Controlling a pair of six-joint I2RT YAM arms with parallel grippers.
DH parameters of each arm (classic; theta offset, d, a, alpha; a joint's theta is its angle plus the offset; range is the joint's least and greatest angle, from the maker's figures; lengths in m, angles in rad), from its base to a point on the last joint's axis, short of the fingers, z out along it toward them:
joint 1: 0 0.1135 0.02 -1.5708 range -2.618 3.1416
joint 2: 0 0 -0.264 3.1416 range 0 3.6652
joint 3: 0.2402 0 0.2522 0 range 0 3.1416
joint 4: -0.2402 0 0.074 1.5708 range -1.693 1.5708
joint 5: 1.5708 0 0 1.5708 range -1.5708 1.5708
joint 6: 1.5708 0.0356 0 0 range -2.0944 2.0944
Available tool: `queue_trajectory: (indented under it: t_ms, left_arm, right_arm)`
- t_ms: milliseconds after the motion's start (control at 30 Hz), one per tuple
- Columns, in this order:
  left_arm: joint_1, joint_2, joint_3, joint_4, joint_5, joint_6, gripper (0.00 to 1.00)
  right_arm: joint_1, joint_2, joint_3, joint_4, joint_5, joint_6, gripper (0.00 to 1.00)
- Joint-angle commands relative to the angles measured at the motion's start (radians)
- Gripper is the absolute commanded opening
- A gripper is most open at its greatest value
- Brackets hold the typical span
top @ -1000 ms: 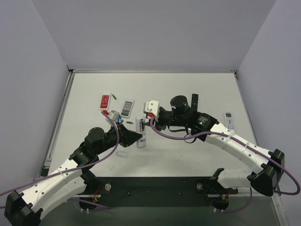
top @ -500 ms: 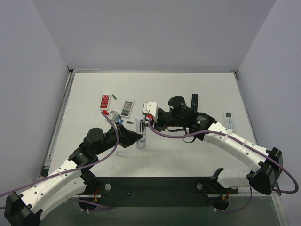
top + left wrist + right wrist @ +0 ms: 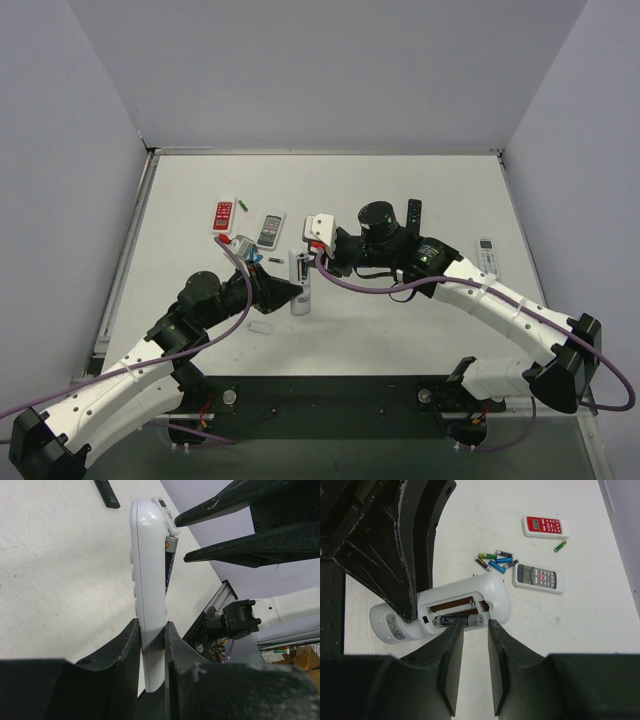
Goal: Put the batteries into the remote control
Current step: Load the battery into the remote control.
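My left gripper [image 3: 291, 291] is shut on the near end of the white remote control [image 3: 300, 280] and holds it edge-on in the left wrist view [image 3: 148, 585]. Its back recess faces the right wrist camera [image 3: 455, 605]. One dark battery [image 3: 457, 620] lies in the nearer slot of the recess and also shows in the left wrist view [image 3: 168, 565]; the other slot is bare. My right gripper [image 3: 476, 630] is open and empty, its fingertips just beside that battery. In the top view it [image 3: 318, 258] hovers at the remote's right side. Several loose batteries [image 3: 495, 560] lie on the table beyond.
A red remote [image 3: 223, 215], a grey remote [image 3: 270, 229] and a lone green battery [image 3: 242, 201] lie at the back left. A black remote [image 3: 414, 215] and a white display remote [image 3: 487, 255] lie to the right. A small white cover [image 3: 261, 326] lies near the left arm.
My right gripper has closed slightly. The left gripper and the remote have stayed still.
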State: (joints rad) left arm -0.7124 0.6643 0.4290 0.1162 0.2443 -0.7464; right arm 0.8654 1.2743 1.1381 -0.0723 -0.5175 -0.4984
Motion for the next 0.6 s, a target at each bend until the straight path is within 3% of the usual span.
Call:
queue_trajectory:
  t_ms: [0,567]
  left_arm:
    - [0.001,-0.014,0.045,0.062,0.016,0.012,0.0]
    - [0.001,-0.023,0.043,0.071,0.018,0.015,0.0]
  right_arm:
    - [0.009,0.017,0.045,0.006,-0.044,-0.012,0.21]
    - [0.024,0.051,0.057,-0.035,-0.042,-0.034,0.07]
